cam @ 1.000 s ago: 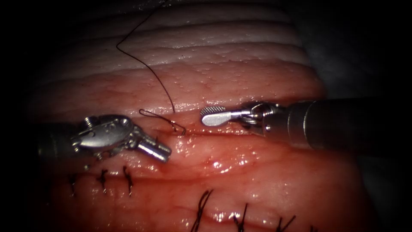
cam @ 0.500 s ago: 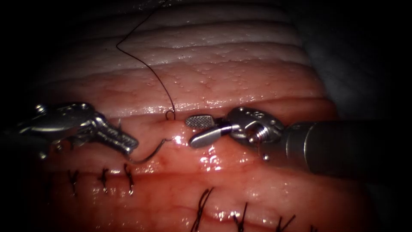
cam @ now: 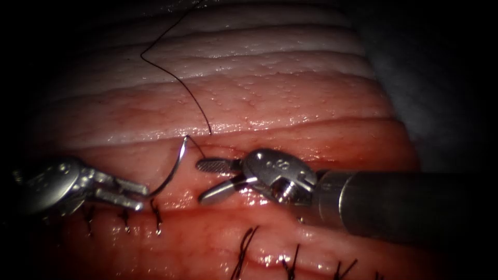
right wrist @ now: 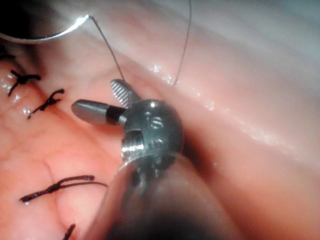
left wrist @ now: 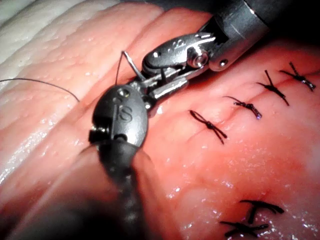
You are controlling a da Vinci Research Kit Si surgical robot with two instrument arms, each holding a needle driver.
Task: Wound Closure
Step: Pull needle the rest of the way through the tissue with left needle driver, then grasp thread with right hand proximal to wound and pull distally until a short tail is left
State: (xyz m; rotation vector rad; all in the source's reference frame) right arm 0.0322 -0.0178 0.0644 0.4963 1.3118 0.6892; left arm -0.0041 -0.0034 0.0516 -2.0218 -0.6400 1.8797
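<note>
My left tool comes in from the left, its jaws shut on the curved needle near its lower end. The needle stands free of the tissue and arcs up to the thread's attachment. From there the dark thread dips toward the upper jaw of my right tool, enters the tissue at the cut, and trails off upward. The right tool's jaws stand open with nothing between them, just right of the needle. The left wrist view shows the needle beside the right tool. The right wrist view shows the open right tool and the needle.
Several tied dark stitches sit below the left tool, and more stitches lie along the lower edge. Red fluid glistens on the tissue around the cut. Pale ridged tissue rises behind.
The left tool drew the needle out of the tissue, moving left and down; the needle now stands free and upright. The right tool moved left and down, its jaws spread open.
</note>
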